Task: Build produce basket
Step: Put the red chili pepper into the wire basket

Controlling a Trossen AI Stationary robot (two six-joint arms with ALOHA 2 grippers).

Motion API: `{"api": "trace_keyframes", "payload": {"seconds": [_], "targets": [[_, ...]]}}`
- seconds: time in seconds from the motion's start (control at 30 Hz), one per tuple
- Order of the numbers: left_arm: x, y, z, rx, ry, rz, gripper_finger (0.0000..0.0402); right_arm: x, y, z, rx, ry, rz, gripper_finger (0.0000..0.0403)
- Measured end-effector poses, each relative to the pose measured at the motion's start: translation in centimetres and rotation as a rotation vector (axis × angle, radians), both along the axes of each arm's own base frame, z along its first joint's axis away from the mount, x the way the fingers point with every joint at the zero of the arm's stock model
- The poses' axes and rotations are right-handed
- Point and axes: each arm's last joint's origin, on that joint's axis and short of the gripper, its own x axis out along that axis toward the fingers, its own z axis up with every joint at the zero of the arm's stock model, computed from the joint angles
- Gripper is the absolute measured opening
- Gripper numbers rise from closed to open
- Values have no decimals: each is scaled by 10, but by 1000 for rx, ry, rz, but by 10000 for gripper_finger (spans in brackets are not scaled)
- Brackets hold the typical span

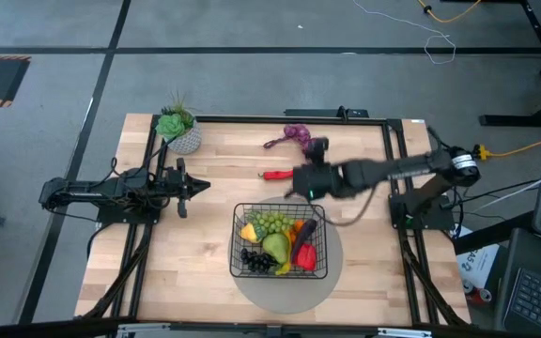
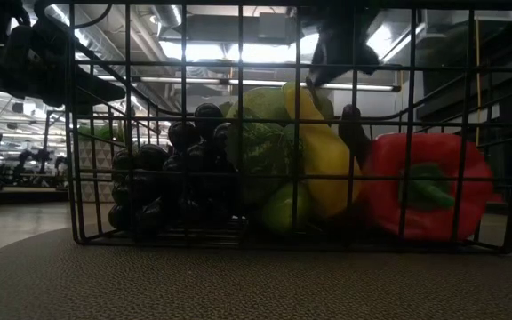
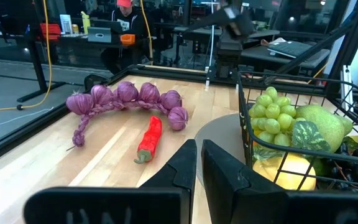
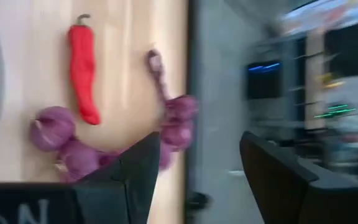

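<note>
A grey floor (image 1: 252, 38) is being crossed by dark seams, with an orange cable (image 1: 458, 11) trailing over it. Overhead, long ceiling lights (image 2: 238, 49) are being lit. Desks (image 3: 104, 38) are being occupied by a seated person (image 3: 126, 25) well beyond the table. A glowing screen (image 4: 263, 78) is being shown.

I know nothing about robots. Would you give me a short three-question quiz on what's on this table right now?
1. True or false: the red chili pepper lies inside the basket.
2. Which gripper is over the table's middle: A left, B right?
3. Fill in: the purple bunch lies on the ____.

Key: 1 false, it is on the table. 2 B, the right gripper; the left gripper waits aside. 3 table.
</note>
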Motion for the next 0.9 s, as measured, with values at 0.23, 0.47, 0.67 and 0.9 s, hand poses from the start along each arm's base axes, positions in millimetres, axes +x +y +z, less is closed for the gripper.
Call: {"api": "trace_keyframes", "payload": {"seconds": [0.23,0.47,0.67,0.9], "targets": [[0,0,0,0,0,0,19,11,-87,6,268,-191,-26,221],[0,0,0,0,0,0,19,17,-139,5,659,-434,153,221],[0,0,0,0,0,0,19,30,-159,-20,796,-462,140,221],[0,0,0,0,0,0,19,45,-166,-57,820,-385,91,221]]}}
